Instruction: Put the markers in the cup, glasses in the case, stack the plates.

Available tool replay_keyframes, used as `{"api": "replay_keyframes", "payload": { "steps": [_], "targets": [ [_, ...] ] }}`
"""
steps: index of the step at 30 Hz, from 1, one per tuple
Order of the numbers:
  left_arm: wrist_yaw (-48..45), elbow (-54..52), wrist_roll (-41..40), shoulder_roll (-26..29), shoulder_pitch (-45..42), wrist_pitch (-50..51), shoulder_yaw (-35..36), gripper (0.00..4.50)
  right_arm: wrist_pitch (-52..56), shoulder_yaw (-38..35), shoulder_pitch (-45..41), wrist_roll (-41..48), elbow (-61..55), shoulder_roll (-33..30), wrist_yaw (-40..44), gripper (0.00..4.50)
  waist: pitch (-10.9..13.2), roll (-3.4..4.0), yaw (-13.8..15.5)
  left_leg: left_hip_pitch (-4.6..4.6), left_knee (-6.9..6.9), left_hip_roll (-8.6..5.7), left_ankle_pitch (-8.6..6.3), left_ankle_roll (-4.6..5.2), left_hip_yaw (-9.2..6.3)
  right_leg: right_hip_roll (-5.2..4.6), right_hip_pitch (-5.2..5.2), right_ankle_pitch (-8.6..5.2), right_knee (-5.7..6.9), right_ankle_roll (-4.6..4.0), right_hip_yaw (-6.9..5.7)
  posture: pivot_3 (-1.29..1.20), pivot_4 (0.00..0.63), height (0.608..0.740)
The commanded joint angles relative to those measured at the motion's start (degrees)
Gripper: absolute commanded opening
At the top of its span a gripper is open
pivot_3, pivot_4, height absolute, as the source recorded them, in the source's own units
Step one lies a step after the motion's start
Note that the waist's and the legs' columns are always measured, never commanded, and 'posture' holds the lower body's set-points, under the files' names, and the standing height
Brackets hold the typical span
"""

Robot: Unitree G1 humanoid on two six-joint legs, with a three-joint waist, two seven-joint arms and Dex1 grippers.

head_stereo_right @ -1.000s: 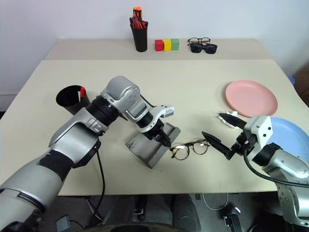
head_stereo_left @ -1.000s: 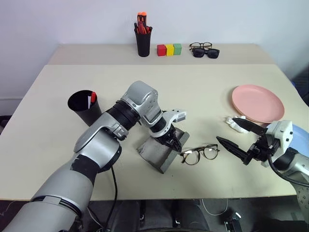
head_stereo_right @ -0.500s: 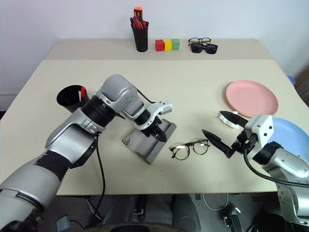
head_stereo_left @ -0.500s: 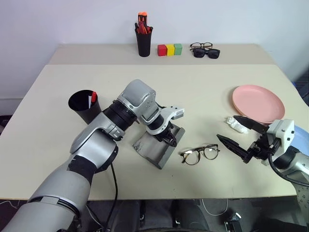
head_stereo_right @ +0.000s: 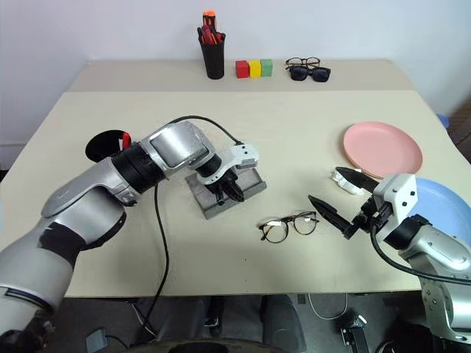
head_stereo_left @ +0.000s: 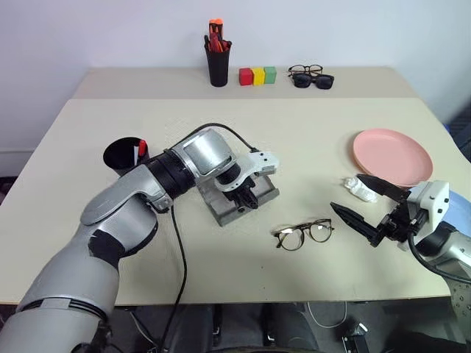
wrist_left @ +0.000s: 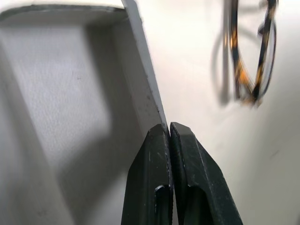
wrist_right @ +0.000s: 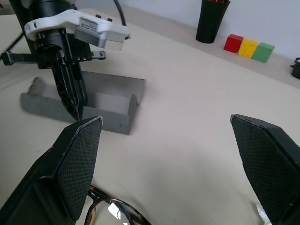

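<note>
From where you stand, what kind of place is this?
Probably an indoor robot test setup: a plain beige table against a bare white wall, with red, yellow and green cubes and a black pen pot.

The left arm is hiding part of the cup (head_stereo_left: 121,156) (one red marker (head_stereo_left: 141,148) is peeking out); the blue plate (head_stereo_right: 445,207) is running off the picture's edge.

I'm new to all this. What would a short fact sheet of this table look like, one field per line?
left gripper: shut on the near wall of the open grey case
right gripper: open, holding nothing
glasses: on the table, between case and right gripper
black cup: red marker sticking out
pink plate: alone on the table
blue plate: partly behind the right arm, not stacked
</note>
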Motion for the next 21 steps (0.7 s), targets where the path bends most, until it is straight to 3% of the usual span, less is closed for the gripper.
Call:
{"api": "replay_keyframes", "payload": {
  "steps": [1, 5, 10, 14, 21],
  "targets": [
    [-6.1, 6.6, 9.8, -0.9, -0.7, -14.6, -2.6, 0.05, -1.5, -0.2, -0.6, 0.0, -0.9, 0.9, -0.3, 4.5, 0.0, 0.0, 0.1, 0.0, 0.01, 0.0, -0.01, 0.01, 0.0, -0.01, 0.01, 0.0, -0.01, 0.0, 0.0, 0.0, 0.15, 0.74],
    [-9.3, 13.7, 15.6, -5.1, -1.2, -24.8, -1.0, 0.05, -1.4, -0.3, -0.1, -0.1, -1.7, 1.6, -0.7, 4.5, 0.0, 0.01, 0.3, 0.01, 0.08, -0.01, -0.04, 0.09, -0.02, -0.02, 0.07, 0.0, -0.02, -0.01, -0.01, 0.0, 0.15, 0.74],
    [-11.7, 17.6, 19.8, -9.0, -1.5, -29.2, 2.3, 0.05, -1.3, -0.8, 1.5, 0.1, -3.3, 2.0, -1.3, 4.5, 0.0, 0.02, 1.4, -0.08, 0.47, 0.01, -0.2, 0.35, -0.04, -0.02, 0.12, 0.0, 0.08, 0.01, -0.02, 0.0, 0.15, 0.74],
    [-13.7, 16.8, 21.6, -11.3, -1.6, -28.4, 4.7, 0.05, -1.0, -1.7, 3.1, 0.6, -4.3, 1.9, -1.6, 4.5, 0.0, -0.01, 1.5, -0.23, 0.76, 0.0, -0.32, 0.55, -0.04, -0.03, 0.13, 0.0, 0.09, 0.01, -0.02, 0.0, 0.15, 0.74],
    [-16.5, 7.9, 22.4, -11.4, -0.2, -17.9, 7.5, 0.05, -1.2, -2.8, 5.1, 0.7, -4.5, 1.4, -1.4, 4.5, 0.0, 0.01, 1.3, -0.44, 0.83, -0.02, -0.38, 0.65, -0.02, -0.02, -0.05, 0.02, 0.1, 0.05, -0.02, 0.0, 0.15, 0.74]
  ]
}}
